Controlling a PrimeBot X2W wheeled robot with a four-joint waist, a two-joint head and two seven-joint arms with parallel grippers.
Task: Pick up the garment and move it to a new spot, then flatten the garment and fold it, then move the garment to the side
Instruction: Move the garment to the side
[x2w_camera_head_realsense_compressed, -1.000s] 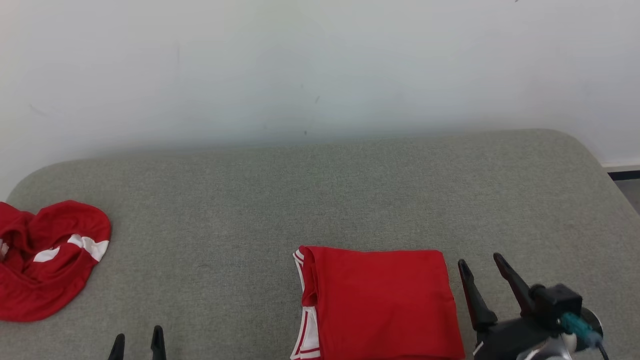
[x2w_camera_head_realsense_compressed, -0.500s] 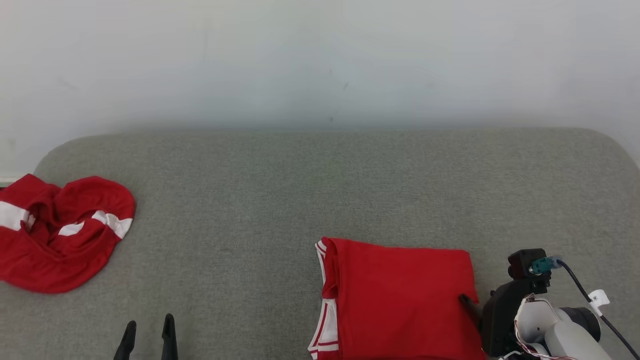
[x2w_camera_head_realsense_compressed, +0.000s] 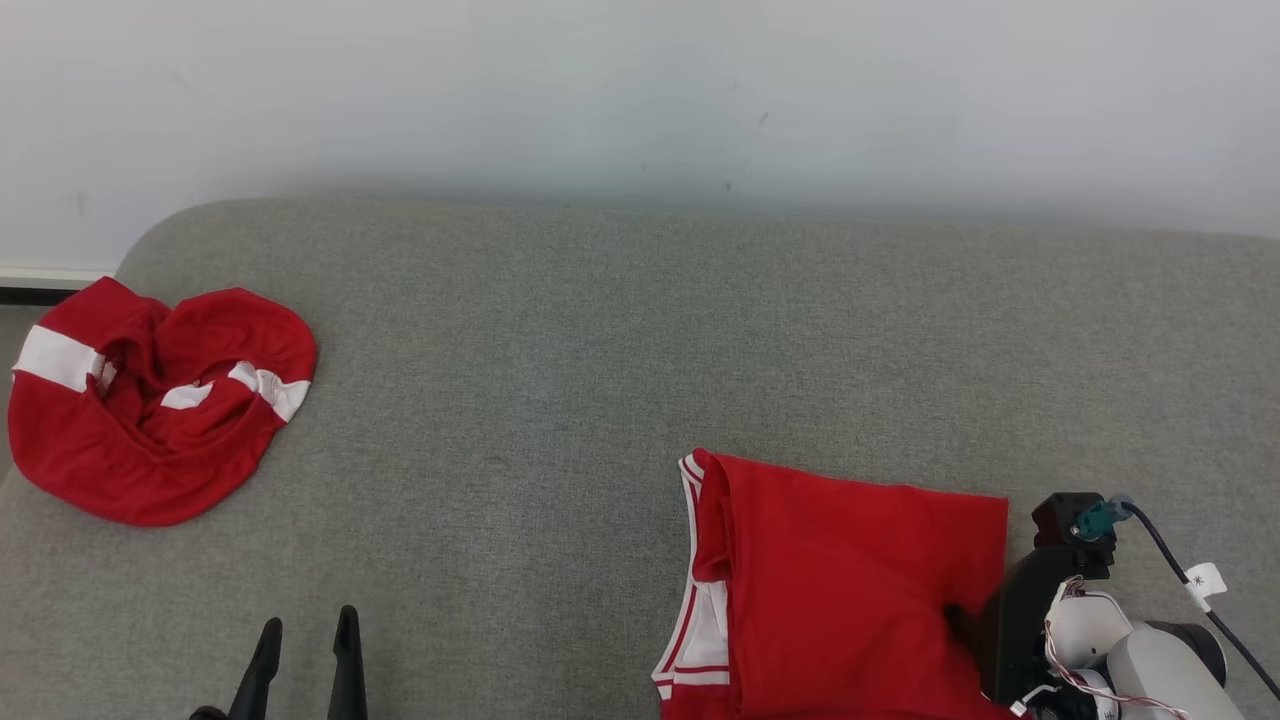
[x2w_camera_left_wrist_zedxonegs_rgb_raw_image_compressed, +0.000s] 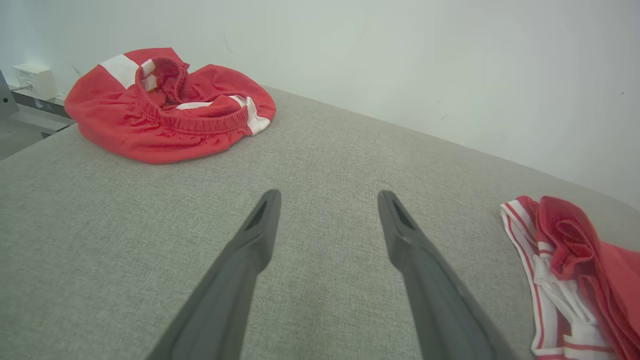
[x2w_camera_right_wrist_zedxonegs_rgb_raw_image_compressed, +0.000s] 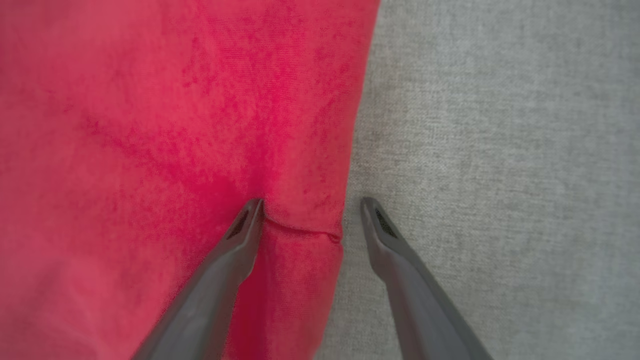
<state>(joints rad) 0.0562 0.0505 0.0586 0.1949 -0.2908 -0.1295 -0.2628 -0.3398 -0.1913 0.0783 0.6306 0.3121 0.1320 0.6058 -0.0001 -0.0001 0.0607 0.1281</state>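
Note:
The folded red garment (x2w_camera_head_realsense_compressed: 850, 580) with white-and-red trim lies at the lower right of the grey cushion (x2w_camera_head_realsense_compressed: 600, 350). My right gripper (x2w_camera_head_realsense_compressed: 985, 625) points down at the garment's right edge. In the right wrist view the right gripper (x2w_camera_right_wrist_zedxonegs_rgb_raw_image_compressed: 310, 207) is open and straddles that edge. One fingertip (x2w_camera_right_wrist_zedxonegs_rgb_raw_image_compressed: 250, 212) presses into the red garment (x2w_camera_right_wrist_zedxonegs_rgb_raw_image_compressed: 150, 125), the other rests on bare cushion. My left gripper (x2w_camera_head_realsense_compressed: 309, 625) stands open over bare cushion at the lower left, holding nothing. From the left wrist the left gripper (x2w_camera_left_wrist_zedxonegs_rgb_raw_image_compressed: 328, 197) is well apart from the garment (x2w_camera_left_wrist_zedxonegs_rgb_raw_image_compressed: 575, 280).
A crumpled pair of red shorts (x2w_camera_head_realsense_compressed: 160, 400) with white bands lies at the cushion's far left corner; these red shorts (x2w_camera_left_wrist_zedxonegs_rgb_raw_image_compressed: 165, 105) lie ahead of the left fingers. A white wall (x2w_camera_head_realsense_compressed: 640, 90) backs the cushion. A small white box (x2w_camera_left_wrist_zedxonegs_rgb_raw_image_compressed: 30, 80) sits beyond the left edge.
The head camera has shifted, so the whole picture moved. My right gripper has turned from pointing up beside the garment to pointing down onto its right edge. The left gripper is unchanged.

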